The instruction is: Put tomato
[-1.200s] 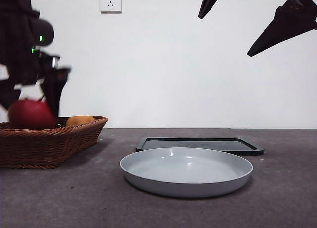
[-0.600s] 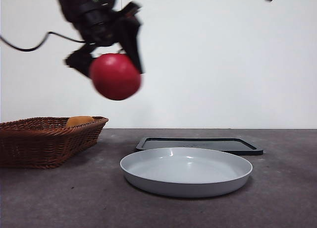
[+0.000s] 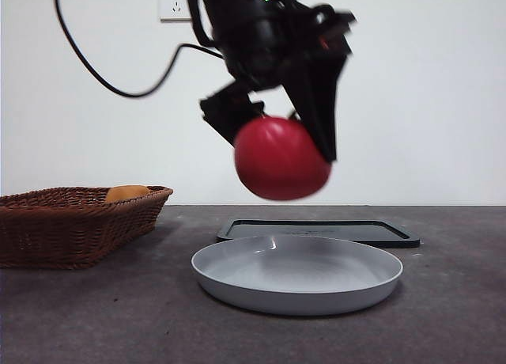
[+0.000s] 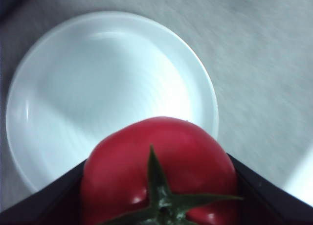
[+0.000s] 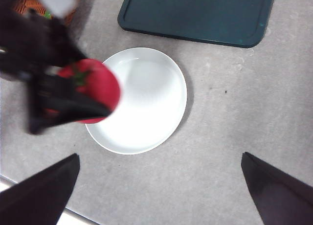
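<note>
Left gripper (image 3: 282, 154) pinching the tomato (image 3: 281, 158) from both sides, stem up, jaws pressed against its flanks. Carried high in the air, well clear of the table (image 3: 95, 316), hanging above the white plate (image 3: 297, 274) and touching nothing else. Held that high presumably to clear the plate's rim. Plate bare and ready, likely the drop spot. Behind it a dark tray (image 3: 318, 230); off to the side a wicker basket (image 3: 71, 225) with an orange fruit (image 3: 126, 193) inside. Right gripper (image 5: 161, 195) spread wide, holding nothing, waiting high above the table out of the way. Next, probably: lower onto the plate, then release gently, since a round tomato could roll.
</note>
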You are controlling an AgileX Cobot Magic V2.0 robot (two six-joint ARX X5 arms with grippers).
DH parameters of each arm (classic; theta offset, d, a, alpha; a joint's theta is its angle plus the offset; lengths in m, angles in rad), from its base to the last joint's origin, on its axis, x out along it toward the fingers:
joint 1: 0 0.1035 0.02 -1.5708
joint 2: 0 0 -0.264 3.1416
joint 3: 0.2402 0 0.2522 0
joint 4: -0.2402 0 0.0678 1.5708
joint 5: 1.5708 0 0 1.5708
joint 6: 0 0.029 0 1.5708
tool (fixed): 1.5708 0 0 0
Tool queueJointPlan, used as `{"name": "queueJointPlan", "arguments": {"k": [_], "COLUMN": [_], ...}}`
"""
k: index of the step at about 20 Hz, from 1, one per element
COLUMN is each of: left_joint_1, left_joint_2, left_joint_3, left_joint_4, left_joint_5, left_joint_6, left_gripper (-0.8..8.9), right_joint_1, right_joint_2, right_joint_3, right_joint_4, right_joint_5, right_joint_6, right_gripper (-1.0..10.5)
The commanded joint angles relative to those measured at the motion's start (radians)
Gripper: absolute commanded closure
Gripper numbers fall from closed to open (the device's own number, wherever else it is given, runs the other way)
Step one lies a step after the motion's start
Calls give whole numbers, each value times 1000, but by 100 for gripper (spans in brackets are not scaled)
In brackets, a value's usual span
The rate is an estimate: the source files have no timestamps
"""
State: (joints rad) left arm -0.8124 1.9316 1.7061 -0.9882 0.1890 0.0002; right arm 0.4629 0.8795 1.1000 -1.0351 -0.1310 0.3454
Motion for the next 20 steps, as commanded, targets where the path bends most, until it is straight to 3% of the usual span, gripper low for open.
{"name": "queueJointPlan", "arguments": {"k": [1, 9, 18, 19, 20], "left_joint_1": [-13, -12, -10, -10, -10], "left_joint_2": [66, 176, 183, 183, 183], "left_joint_3": [11, 11, 11, 11, 11], "left_joint_4": [47, 98, 98, 98, 98], "left_joint_5": [-10, -43, -85, -85, -85], "left_joint_6": [-12, -15, -11, -11, -12], "left_gripper": [605, 605, 587, 579, 481], "right_joint_1": [4, 4, 4, 4, 4], "right_joint_2": [8, 8, 8, 8, 8], "right_joint_3": [21, 21, 21, 21, 21], "right_joint_4": [6, 9, 9, 9, 9], "right_joint_5": [2, 2, 1, 2, 1], "right_joint_6": [10, 10, 14, 14, 14], "right_gripper": [380, 380, 380, 380, 380]}}
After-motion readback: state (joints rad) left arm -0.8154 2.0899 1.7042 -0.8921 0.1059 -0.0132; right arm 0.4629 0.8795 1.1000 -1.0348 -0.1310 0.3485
